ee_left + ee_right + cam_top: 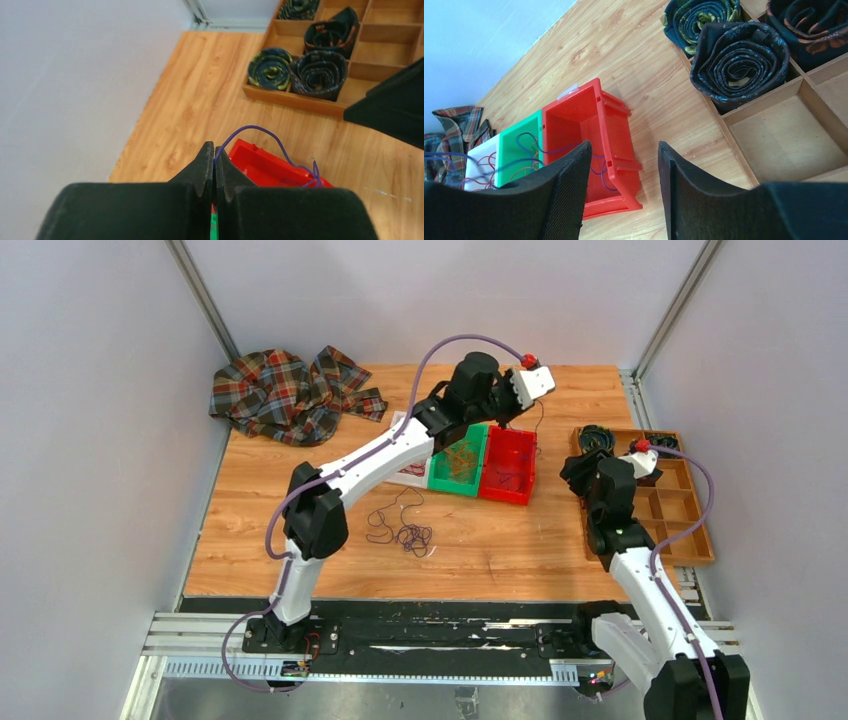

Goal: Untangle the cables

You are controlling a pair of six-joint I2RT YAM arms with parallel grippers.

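Left gripper [214,157], fingers pressed together, pinches a purple cable [255,127] above the red bin [260,167], evidently to deposit it; right gripper [624,147] hangs spread, empty.

left arm [380,460]: white links, black joints | right arm [650,585]: same white and black | purple hose [480,337] along each | red knob [526,361] at wrist | fingers [200,170]: black, wedge-shaped
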